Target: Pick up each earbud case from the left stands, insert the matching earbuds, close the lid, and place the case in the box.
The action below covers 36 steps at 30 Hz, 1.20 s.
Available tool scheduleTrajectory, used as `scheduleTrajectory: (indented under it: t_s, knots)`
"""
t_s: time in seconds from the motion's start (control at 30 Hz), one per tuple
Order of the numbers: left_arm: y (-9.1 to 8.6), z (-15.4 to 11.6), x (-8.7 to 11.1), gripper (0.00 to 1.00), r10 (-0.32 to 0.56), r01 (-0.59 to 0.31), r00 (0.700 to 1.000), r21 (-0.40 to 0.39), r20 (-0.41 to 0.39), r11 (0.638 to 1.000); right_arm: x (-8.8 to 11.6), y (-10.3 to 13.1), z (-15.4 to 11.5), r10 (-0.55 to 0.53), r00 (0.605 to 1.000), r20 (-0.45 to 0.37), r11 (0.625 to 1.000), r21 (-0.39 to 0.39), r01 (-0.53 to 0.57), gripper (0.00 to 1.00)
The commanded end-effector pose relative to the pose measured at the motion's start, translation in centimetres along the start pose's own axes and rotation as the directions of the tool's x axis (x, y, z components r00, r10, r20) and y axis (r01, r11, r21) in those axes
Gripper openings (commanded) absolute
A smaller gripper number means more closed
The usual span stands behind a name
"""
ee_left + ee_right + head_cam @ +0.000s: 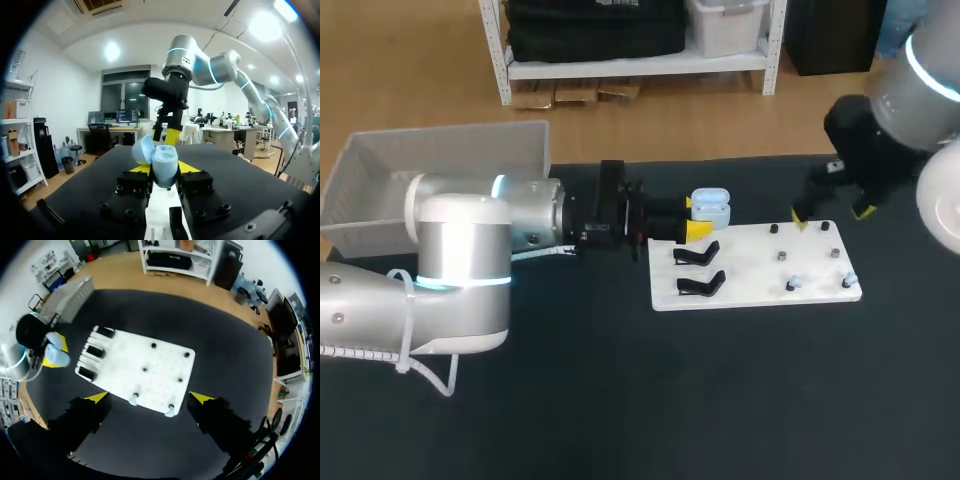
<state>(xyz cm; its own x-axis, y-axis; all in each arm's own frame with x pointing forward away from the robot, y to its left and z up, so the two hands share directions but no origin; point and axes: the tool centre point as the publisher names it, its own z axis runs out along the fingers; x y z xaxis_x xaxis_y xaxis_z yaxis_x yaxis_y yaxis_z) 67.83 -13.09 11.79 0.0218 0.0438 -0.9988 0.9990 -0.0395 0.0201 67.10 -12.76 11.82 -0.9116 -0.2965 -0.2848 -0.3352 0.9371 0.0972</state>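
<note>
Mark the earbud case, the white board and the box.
earbud case (165,167): left wrist view, on its rounded body.
white board (750,265): head view, on a bare patch of its top.
box (450,152): head view, on its inner back wall.
</note>
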Motion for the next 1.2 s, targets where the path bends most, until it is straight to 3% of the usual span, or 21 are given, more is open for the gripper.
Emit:
scheduleTrajectory:
  t_s: [0.03,0.17,0.33,0.4,0.53,0.77,0.87,0.9,1.07,1.2]
  knots:
    - [-0.2,0.0,0.1,0.0,0.003,-0.003,1.0,-0.007,0.004,1.0,1.1,-0.6,0.9,0.016,0.999,-0.034,0.995,0.098,-0.012,1.0]
    - [-0.2,0.0,0.1,0.0,0.003,-0.003,1.0,-0.007,0.004,1.0,2.6,-1.0,1.7,0.015,0.998,-0.066,0.995,0.102,-0.009,0.98]
    - [-0.2,0.0,0.1,0.0,0.003,-0.003,1.0,-0.007,0.004,1.0,4.3,-1.5,2.3,0.011,0.997,-0.073,0.996,0.086,-0.005,0.75]
    - [-0.2,0.0,0.1,0.0,0.003,-0.003,1.0,-0.007,0.004,1.0,4.9,-1.7,2.4,0.004,0.997,-0.073,0.997,0.083,0.002,0.59]
    - [-0.2,0.0,0.1,0.0,0.003,-0.003,1.0,-0.007,0.004,1.0,6.0,-1.8,2.7,-0.022,0.996,-0.083,0.996,0.081,0.029,0.5]
    - [-0.2,0.0,0.1,0.0,0.003,-0.003,1.0,-0.007,0.004,1.0,6.8,-1.7,3.5,-0.094,0.99,-0.105,0.991,0.084,0.103,0.54]
    - [-0.2,0.0,0.1,0.0,0.003,-0.003,1.0,-0.007,0.004,1.0,6.8,-2.1,3.9,-0.108,0.988,-0.11,0.989,0.09,0.118,0.73]
    - [-0.2,0.0,0.1,0.0,0.003,-0.003,1.0,-0.007,0.004,1.0,6.8,-2.2,4.0,-0.111,0.988,-0.111,0.988,0.093,0.122,0.75]
    - [-0.2,0.0,0.1,0.0,0.003,-0.003,1.0,-0.007,0.004,1.0,6.8,-2.5,4.8,-0.134,0.984,-0.116,0.984,0.1,0.145,0.77]
    - [-0.2,0.0,0.1,0.0,0.003,-0.003,1.0,-0.007,0.004,1.0,6.6,-2.4,5.4,-0.153,0.981,-0.121,0.981,0.098,0.166,0.71]
